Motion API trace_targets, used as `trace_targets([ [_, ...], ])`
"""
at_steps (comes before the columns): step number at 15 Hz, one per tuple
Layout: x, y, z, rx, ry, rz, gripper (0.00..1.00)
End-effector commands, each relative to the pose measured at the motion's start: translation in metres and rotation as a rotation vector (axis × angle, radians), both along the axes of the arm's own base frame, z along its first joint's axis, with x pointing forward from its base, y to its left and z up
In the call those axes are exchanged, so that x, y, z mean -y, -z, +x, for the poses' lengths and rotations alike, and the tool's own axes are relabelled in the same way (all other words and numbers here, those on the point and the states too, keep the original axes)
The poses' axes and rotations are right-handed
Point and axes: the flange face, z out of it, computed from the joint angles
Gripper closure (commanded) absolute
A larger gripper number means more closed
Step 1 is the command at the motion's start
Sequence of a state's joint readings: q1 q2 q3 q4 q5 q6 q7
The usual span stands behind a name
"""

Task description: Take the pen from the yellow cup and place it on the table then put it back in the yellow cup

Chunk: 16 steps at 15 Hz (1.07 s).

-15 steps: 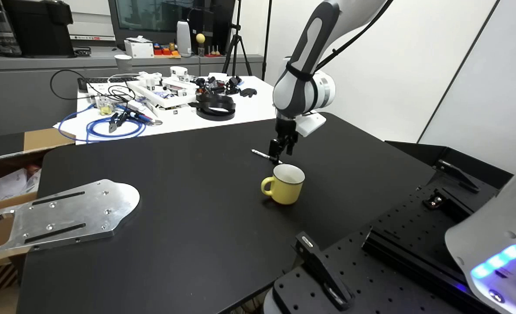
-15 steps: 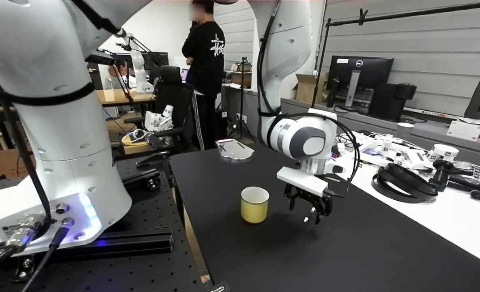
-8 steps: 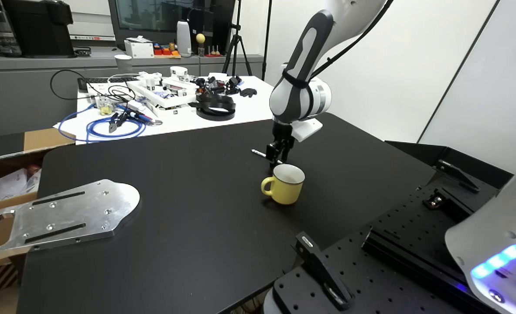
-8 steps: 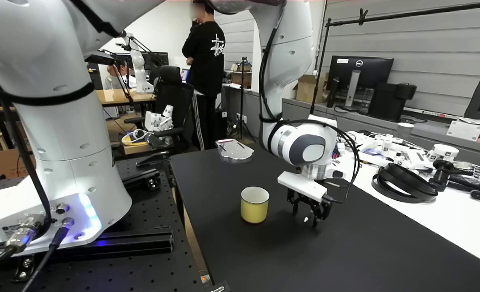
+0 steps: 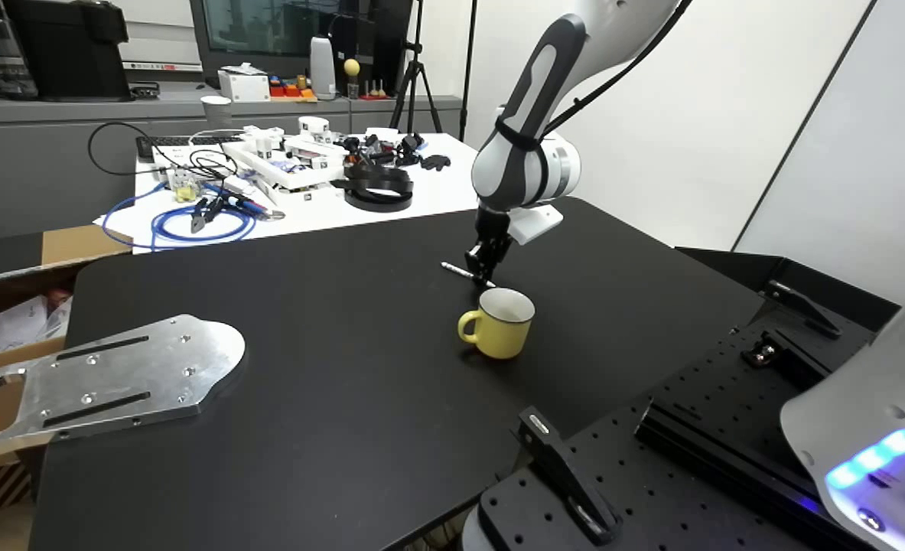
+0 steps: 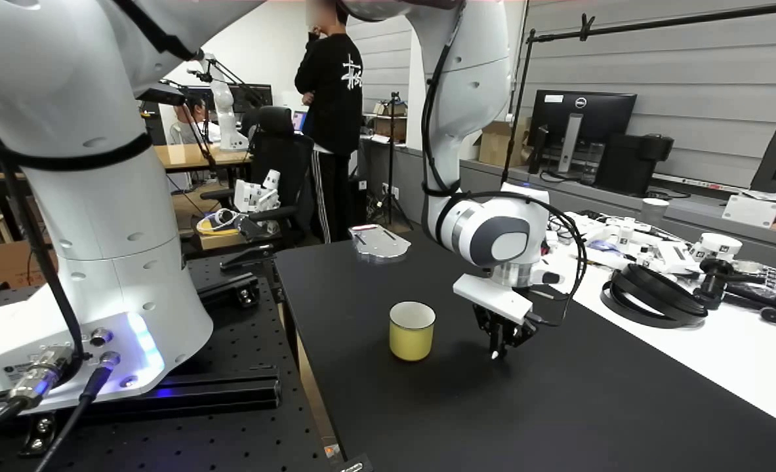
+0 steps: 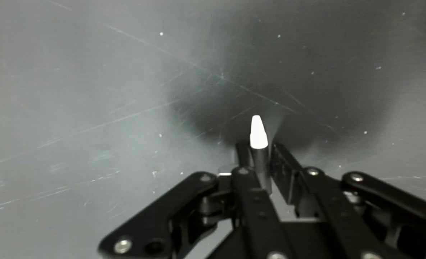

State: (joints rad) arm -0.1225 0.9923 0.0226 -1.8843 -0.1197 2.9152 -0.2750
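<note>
Fingers [image 7: 284,169]: pinched narrow on white-tipped pen [image 7: 258,138] (down low at the black desk [image 5: 307,321])
Yellow mug [image 5: 502,330]: standing up near the pen

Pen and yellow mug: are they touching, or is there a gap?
Apart. An exterior view shows it: a stretch of black tabletop lies between the yellow mug and the visible end of the pen.

Yellow cup [image 5: 502,330], black table [image 5: 337,367]

slotted metal plate [image 5: 119,373] | black tripod [image 5: 415,65] | monitor [image 6: 601,117] | office chair [image 6: 281,160] | standing person [image 6: 336,85]
</note>
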Motion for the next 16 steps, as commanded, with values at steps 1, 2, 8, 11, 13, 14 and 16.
trace_targets([
  [1,0.005,-0.001,0.000,0.022,0.027,0.014,1.00],
  [2,0.007,-0.002,0.000,0.024,0.031,0.014,0.99],
  [8,0.016,-0.019,0.006,0.016,0.033,0.012,0.97],
  [11,0.019,-0.032,0.014,-0.011,0.029,0.014,0.97],
  [13,0.019,-0.041,0.021,-0.068,0.012,0.023,0.97],
  [14,0.019,-0.045,0.025,-0.106,-0.003,0.034,0.97],
  [16,0.022,-0.054,0.031,-0.189,-0.027,0.043,0.97],
])
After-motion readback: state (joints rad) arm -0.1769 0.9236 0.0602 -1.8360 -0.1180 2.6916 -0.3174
